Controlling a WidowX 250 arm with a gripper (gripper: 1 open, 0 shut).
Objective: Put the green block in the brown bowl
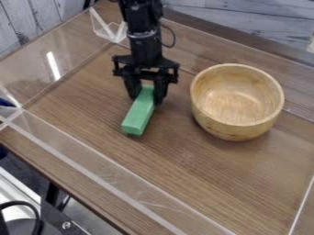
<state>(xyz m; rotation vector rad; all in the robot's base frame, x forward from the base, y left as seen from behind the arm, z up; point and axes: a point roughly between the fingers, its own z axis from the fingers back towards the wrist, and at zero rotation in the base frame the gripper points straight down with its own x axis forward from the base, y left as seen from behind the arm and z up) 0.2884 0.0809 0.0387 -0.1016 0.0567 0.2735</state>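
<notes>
The claw has its fingers around the far end of the green block, which lies on the table left of the brown bowl, so the grasp seems in hand, and lifting, then carrying bowlward, should follow.

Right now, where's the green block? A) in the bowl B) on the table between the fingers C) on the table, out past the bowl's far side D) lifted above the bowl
B: the block lies on the table with its far end between the gripper's fingers, beside the bowl.
</notes>
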